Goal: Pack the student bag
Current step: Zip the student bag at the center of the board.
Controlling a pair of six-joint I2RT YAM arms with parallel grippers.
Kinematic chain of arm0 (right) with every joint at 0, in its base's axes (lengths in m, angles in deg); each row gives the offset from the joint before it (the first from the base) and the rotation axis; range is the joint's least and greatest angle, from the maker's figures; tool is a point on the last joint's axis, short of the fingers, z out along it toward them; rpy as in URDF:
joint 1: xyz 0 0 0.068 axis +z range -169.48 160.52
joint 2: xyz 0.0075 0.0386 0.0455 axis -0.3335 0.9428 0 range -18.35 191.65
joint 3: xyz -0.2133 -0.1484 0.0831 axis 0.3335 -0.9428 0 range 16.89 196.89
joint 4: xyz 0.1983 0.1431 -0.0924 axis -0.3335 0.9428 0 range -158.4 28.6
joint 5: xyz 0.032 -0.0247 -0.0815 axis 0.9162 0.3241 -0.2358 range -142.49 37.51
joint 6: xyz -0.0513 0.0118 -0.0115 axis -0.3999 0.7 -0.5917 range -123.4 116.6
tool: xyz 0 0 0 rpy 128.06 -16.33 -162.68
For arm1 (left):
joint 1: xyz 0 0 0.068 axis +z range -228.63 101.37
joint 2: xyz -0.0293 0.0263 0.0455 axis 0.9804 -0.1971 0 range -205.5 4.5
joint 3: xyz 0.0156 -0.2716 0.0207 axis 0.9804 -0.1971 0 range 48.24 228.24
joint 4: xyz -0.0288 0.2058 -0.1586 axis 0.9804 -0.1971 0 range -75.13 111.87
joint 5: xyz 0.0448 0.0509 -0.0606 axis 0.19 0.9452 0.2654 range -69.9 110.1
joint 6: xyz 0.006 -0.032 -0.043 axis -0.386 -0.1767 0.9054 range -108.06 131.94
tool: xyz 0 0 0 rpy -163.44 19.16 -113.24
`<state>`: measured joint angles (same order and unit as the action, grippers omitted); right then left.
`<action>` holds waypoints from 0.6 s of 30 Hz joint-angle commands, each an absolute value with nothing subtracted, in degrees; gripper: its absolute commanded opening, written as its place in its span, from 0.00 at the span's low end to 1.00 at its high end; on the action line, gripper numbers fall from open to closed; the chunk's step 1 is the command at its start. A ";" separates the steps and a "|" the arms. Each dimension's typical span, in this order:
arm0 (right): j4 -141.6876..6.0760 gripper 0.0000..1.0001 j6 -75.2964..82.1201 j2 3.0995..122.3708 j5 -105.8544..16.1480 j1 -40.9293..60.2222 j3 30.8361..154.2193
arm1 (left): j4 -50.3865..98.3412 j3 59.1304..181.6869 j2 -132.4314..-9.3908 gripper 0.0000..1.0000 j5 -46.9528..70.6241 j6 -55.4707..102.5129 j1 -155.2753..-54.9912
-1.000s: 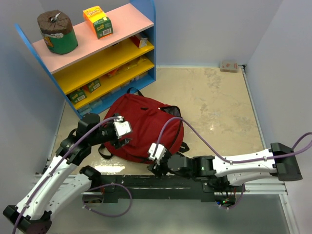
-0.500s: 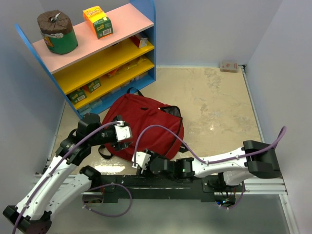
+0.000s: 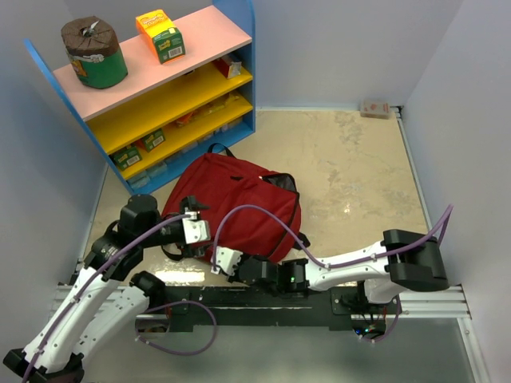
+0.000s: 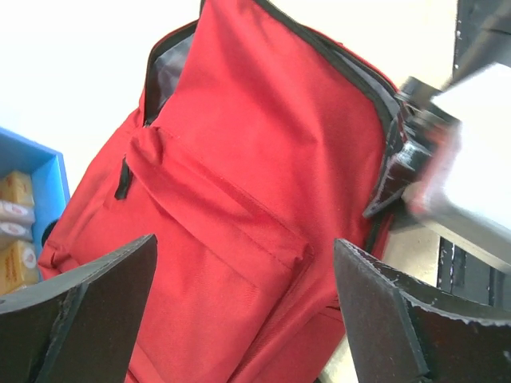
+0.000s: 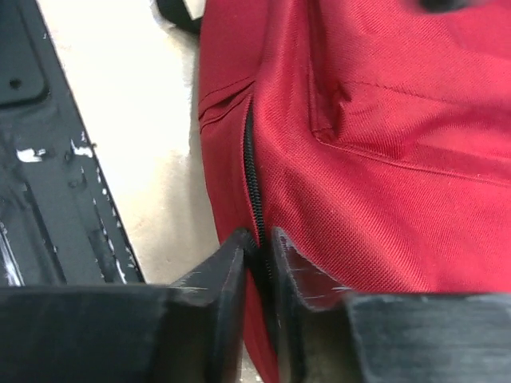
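Student bag (image 3: 239, 203): dark-red backpack lying flat on the tabletop (image 3: 359, 175), just in front of the shelf (image 3: 160, 88) and left of centre.
Bag orientation: front pocket (image 4: 231, 263) faces up; black straps show at the left and right edges.
Bag opening: a dark gap shows along the far right edge in the top view; how far it is unzipped cannot be determined.
Zipper (image 5: 254, 183): black line down the near side wall of the bag, seen in the right wrist view.
Left tool (image 3: 192, 230): at the bag's near left edge, pointing across it; fingers spread wide, holding nothing.
Left wrist view: both fingers (image 4: 80, 319) frame the red fabric (image 4: 239, 183); contact with the cloth cannot be confirmed.
Right tool (image 3: 215, 255): at the bag's near edge, close beside the left tool, arm stretched low along the black rail (image 3: 263, 307).
Right tool state: fingers (image 5: 223, 303) drawn narrow, with the zipper line running in between them; it appears to pinch the zipper, though the pull tab is hidden.
Right tool in left wrist view: blurred white block (image 4: 471, 159) against the bag's right side.
Shelf: blue frame, pink top board, yellow lower boards holding small boxes.
Shelf top: green can (image 3: 94, 54) with brown lid; orange and green carton (image 3: 160, 35) beside it.
Far right corner: small box (image 3: 375, 108) by the wall, well apart from the bag.
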<state>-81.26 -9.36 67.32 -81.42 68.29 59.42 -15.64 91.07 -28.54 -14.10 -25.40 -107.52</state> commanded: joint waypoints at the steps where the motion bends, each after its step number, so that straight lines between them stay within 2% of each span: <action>1: -86.06 0.13 -7.89 66.30 -84.57 67.53 58.82 | -15.22 89.02 -25.66 0.95 -17.96 -28.58 -107.20; 3: -86.07 0.01 -7.18 64.98 -84.58 67.27 58.73 | -16.35 89.28 -26.35 0.95 -18.40 -29.45 -107.20; 4: -85.89 0.00 -6.66 64.45 -84.49 67.27 58.64 | -17.92 89.72 -27.49 0.96 -19.01 -30.76 -107.20; 6: -85.54 0.00 -6.04 62.88 -84.22 67.27 58.47 | -18.82 89.90 -28.55 1.00 -19.98 -31.47 -107.20; 18: -82.64 0.00 4.94 55.49 -80.80 67.27 53.72 | -22.34 87.97 -40.05 1.00 -27.80 -45.01 -108.33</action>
